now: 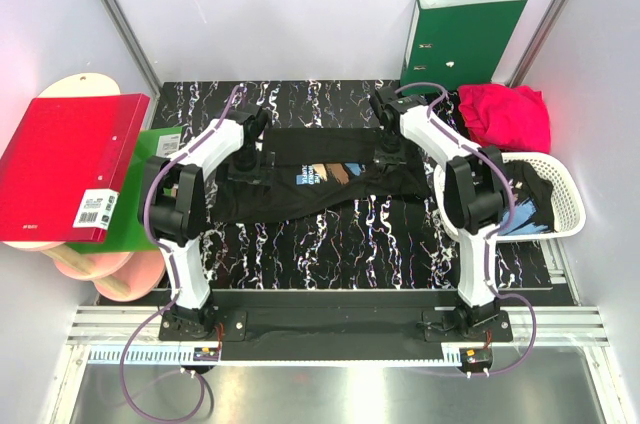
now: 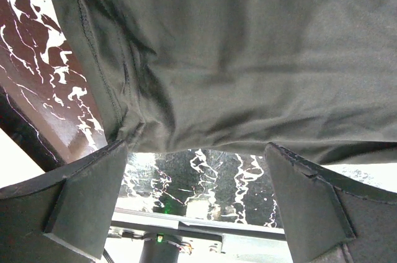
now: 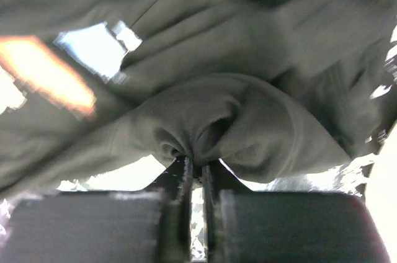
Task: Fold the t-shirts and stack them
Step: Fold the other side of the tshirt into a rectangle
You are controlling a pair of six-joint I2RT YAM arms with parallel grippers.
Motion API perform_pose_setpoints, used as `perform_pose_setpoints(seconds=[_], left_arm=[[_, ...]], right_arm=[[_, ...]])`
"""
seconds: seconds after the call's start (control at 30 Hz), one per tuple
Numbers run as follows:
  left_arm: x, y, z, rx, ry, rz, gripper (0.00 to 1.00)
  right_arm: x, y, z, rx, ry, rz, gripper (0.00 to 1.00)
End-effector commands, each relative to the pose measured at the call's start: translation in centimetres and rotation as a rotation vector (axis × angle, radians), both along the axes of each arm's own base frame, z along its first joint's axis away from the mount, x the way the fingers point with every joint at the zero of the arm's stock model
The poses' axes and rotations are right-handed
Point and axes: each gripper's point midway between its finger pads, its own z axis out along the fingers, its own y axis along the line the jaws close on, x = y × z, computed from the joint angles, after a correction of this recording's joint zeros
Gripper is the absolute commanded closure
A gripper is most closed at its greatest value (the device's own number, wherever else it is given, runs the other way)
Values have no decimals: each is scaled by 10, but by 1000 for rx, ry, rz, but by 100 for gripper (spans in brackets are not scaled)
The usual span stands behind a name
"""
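A black t-shirt [image 1: 300, 189] with a tan, white and blue chest print lies spread across the middle of the table. My left gripper [image 1: 248, 166] is at its left end. In the left wrist view the left gripper [image 2: 195, 173] is open, and the black cloth [image 2: 236, 58] hangs just beyond the fingertips, with none between them. My right gripper [image 1: 388, 156] is at the shirt's upper right. In the right wrist view the right gripper [image 3: 195, 167] is shut on a bunched fold of the black cloth [image 3: 236, 120]. A crimson-pink t-shirt [image 1: 505, 114] lies at the back right.
A white lattice basket [image 1: 568, 206] at the right holds another black t-shirt [image 1: 522, 194]. A green binder [image 1: 460, 39] stands at the back. A red binder [image 1: 65, 164] and a green one [image 1: 140, 206] lie at the left over round boards [image 1: 120, 272].
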Motion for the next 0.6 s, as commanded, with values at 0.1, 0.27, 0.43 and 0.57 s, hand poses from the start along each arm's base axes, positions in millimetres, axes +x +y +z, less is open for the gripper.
perform_pose_setpoints(seconds=[0.1, 0.27, 0.43, 0.57], left_arm=[[13, -2, 16, 4, -54, -2, 1], [6, 8, 28, 38, -85, -7, 1], [-12, 23, 24, 109, -48, 1, 1], [-25, 39, 24, 190, -25, 13, 2]], right_arm=[[41, -41, -3, -163, -83, -89, 33], [67, -32, 33, -103, -250, -112, 18], [70, -26, 48, -62, -295, -92, 17], [65, -26, 40, -60, -273, -76, 18]])
